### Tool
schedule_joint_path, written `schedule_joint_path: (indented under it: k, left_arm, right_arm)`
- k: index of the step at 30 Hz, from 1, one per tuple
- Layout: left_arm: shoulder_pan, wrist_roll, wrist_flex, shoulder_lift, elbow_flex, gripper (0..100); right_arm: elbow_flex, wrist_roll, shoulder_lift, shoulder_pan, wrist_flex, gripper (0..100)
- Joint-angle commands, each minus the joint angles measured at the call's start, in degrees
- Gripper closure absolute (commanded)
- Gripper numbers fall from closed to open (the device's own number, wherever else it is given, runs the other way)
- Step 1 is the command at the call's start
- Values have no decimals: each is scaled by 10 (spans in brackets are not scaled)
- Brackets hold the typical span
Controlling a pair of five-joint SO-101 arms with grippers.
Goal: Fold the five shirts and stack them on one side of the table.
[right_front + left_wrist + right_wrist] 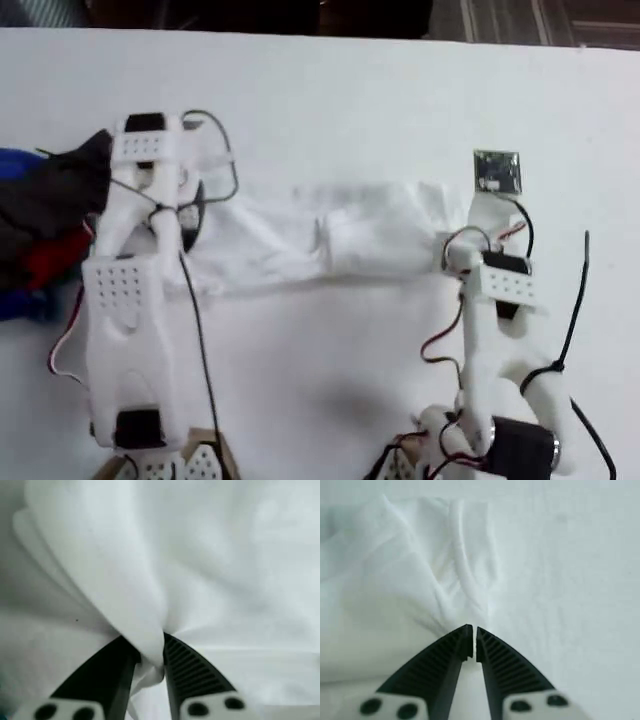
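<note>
A white shirt (330, 240) lies bunched into a long band across the middle of the white table (350, 100), stretched between my two grippers. At the band's left end, my left gripper (185, 215) is shut on it. In the left wrist view, a fold of the white shirt (150, 580) is pinched between the black fingers of the left gripper (152, 647). My right gripper (455, 250) sits at the band's right end. In the right wrist view, creases of the white shirt (420, 580) run into the tips of the right gripper (474, 632), which is shut on the cloth's edge.
A heap of other shirts (40, 220), dark, red and blue, lies at the table's left edge beside the left arm. Bare tabletop stretches behind the white shirt up to the far edge and between the two arm bases in front.
</note>
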Motion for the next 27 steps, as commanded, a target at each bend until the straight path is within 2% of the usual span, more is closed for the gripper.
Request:
schedule_joint_path:
  k: [1, 7, 13, 18, 23, 27]
  left_arm:
    - [-40, 11, 5, -24, -19, 974]
    - [-91, 0, 6, -156, 37, 974]
    - [-91, -30, 4, -294, 153, 974]
    - [-11, -29, 4, -344, 193, 974]
    - [107, -26, 3, -375, 191, 974]
    - [214, 11, 0, -397, 190, 974]
  right_arm:
    - [-6, -7, -7, 7, -7, 978]
    - [-7, -7, 46, 7, -73, 977]
    - [-21, -8, 58, 6, -70, 975]
    - [-20, -8, 58, 6, -70, 975]
    - [-18, -8, 59, 10, -70, 978]
    - [-18, -8, 55, 38, -70, 978]
